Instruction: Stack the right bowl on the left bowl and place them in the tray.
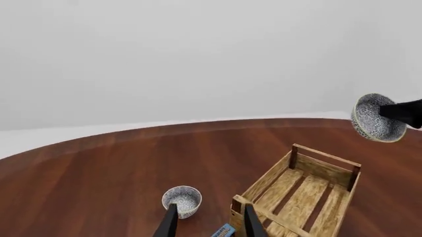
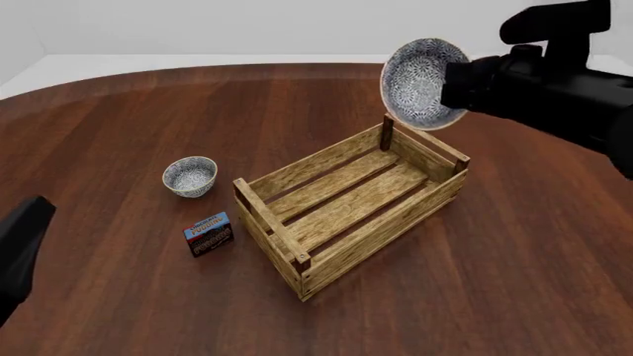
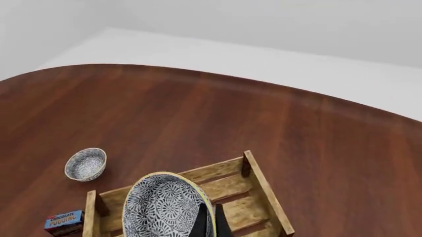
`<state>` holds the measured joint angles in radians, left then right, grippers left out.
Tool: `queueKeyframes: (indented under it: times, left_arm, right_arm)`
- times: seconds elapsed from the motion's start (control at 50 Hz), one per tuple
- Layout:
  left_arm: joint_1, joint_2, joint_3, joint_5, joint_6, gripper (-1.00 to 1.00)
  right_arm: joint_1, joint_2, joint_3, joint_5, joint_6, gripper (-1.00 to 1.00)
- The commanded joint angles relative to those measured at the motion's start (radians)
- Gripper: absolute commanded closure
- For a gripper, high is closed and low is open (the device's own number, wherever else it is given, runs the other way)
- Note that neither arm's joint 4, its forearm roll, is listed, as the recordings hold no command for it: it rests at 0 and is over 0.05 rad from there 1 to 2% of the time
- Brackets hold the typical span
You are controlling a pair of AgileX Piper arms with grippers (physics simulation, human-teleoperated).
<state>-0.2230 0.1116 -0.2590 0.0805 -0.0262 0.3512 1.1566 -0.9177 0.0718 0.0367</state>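
My right gripper (image 2: 457,83) is shut on the rim of the right bowl (image 2: 420,83), a white bowl with a blue-grey speckled pattern. It holds the bowl tilted in the air above the far end of the tray (image 2: 386,226), a wooden slat crate. The right wrist view shows this bowl (image 3: 165,207) over the tray (image 3: 269,195). The left bowl (image 2: 190,176) stands upright on the table left of the tray. My left gripper (image 1: 209,224) is open and empty, above the table short of the left bowl (image 1: 182,200). The left wrist view also shows the held bowl (image 1: 374,117).
A small blue-and-red box (image 2: 209,233) lies on the table in front of the left bowl, near the tray's near-left corner. The brown wooden table (image 2: 514,282) has a curved far edge. The left arm (image 2: 20,245) sits at the lower left.
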Motion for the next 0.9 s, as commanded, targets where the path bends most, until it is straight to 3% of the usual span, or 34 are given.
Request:
queueKeyframes:
  times: [0.02, 0.18, 0.68, 0.9]
  left_arm:
    - [-0.038, 0.083, -0.050, -0.047, 0.021, -1.00]
    - [-0.077, 0.166, -0.070, -0.112, 0.035, -1.00]
    - [-0.256, 0.375, -0.265, -0.166, 0.088, -1.00]
    - [-0.328, 0.544, -0.320, -0.252, 0.119, -1.00]
  right_arm:
    - [0.036, 0.036, 0.002, -0.088, 0.015, 1.00]
    - [0.050, 0.057, -0.004, -0.139, 0.009, 1.00]
    - [0.129, 0.118, -0.003, -0.252, 0.031, 1.00]
    - [0.159, 0.139, 0.013, -0.288, 0.031, 1.00]
